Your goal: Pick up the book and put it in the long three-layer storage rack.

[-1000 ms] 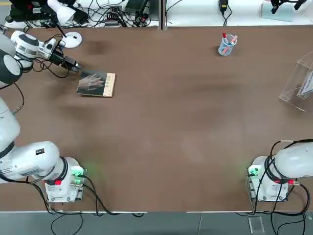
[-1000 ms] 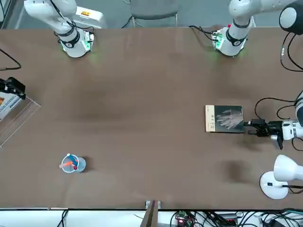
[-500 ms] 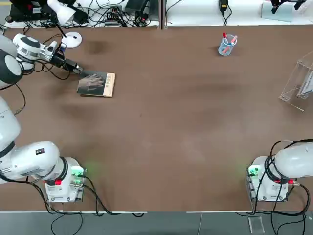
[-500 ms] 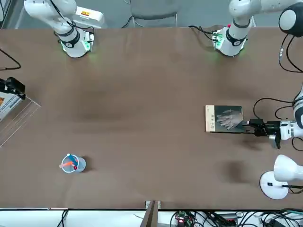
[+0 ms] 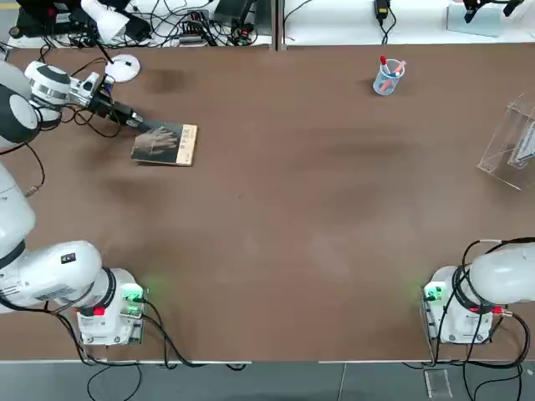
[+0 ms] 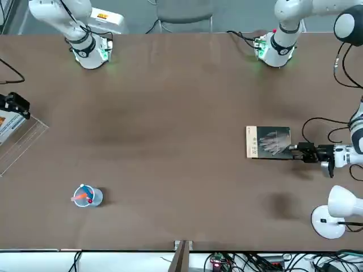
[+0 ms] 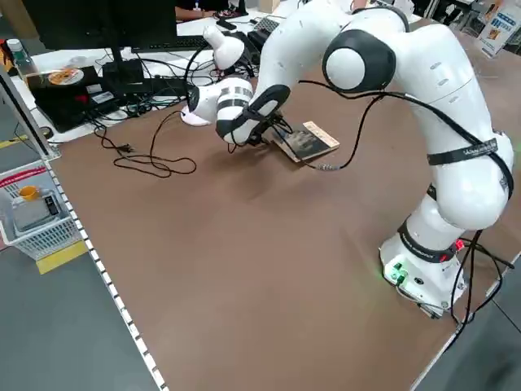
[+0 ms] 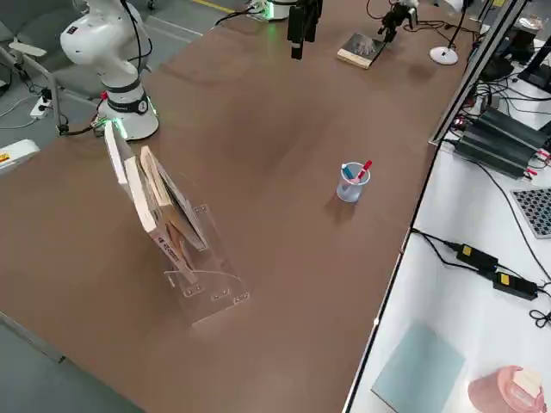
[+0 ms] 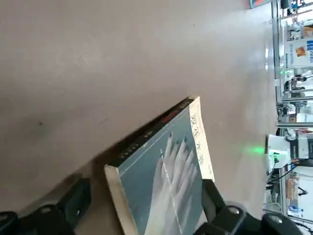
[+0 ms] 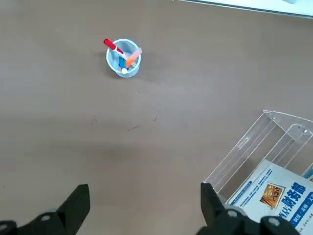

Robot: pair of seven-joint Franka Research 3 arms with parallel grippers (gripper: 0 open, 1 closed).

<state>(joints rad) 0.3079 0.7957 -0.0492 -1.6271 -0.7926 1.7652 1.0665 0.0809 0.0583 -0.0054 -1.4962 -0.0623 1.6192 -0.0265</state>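
Observation:
The book lies flat on the brown table at the far left, dark cover up with a pale hand image and a tan strip. My left gripper is low at its far-left corner. In the left wrist view the open fingers stand on either side of the book, not closed on it. The long three-layer storage rack stands at the table's right edge, clear acrylic with booklets leaning in it. My right gripper hangs open high above the table near the rack.
A clear pen cup with red and orange pens stands at the far right of the middle. A white desk lamp and its round base sit just behind the book. Cables run along the far edge.
My left gripper has crept a little closer to the book, so its fingers now straddle the corner. The book and the right arm have not moved.

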